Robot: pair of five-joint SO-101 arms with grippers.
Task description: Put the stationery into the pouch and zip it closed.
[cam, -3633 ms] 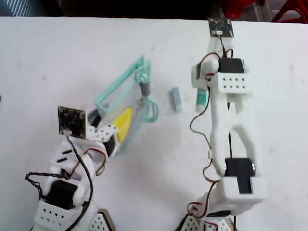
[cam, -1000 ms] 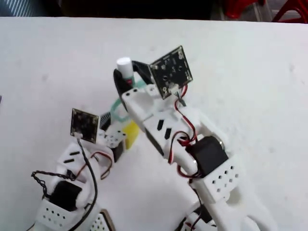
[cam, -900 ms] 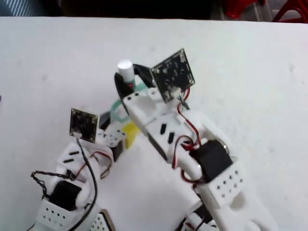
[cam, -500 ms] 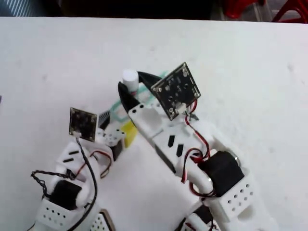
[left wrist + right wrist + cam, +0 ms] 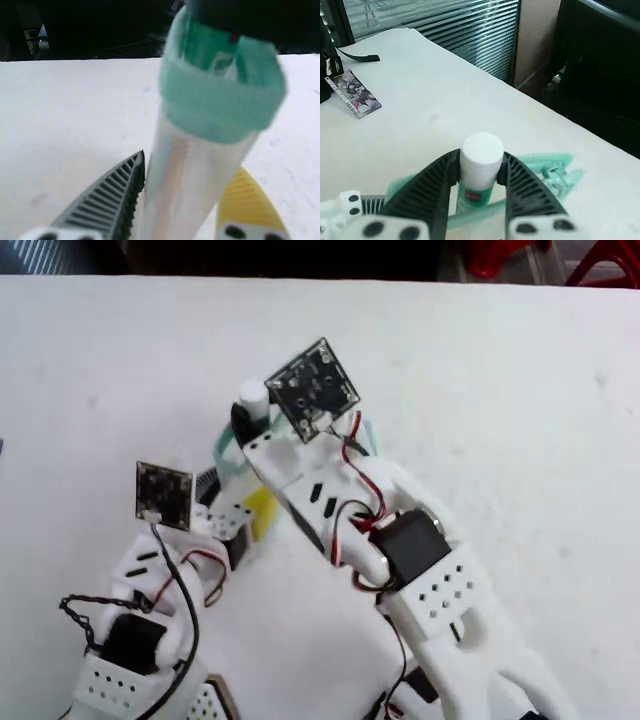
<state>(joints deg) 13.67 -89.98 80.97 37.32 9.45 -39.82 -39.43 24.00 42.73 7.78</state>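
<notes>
**A:** What does the high view give you?
**B:** Your right gripper (image 5: 250, 412) hangs over the pouch (image 5: 224, 447), clamped on an upright, white-capped glue stick (image 5: 253, 395). Your left gripper (image 5: 236, 495) sits just beside it, low over the white table (image 5: 520, 390).

**A:** And the left wrist view?
**B:** Your grey and yellow fingers (image 5: 107, 205) are pinched on the clear pouch (image 5: 195, 165). Its mint rim is at the end away from them. The glue stick's green body (image 5: 205, 47) meets that rim.

**A:** And the right wrist view?
**B:** Your black fingers (image 5: 520, 185) squeeze the glue stick (image 5: 481, 150) by its cap, and the pouch's mint zipper edge (image 5: 547, 162) lies beyond. A printed card (image 5: 352, 92) and a black strap (image 5: 357, 56) lie well apart from all that.
</notes>
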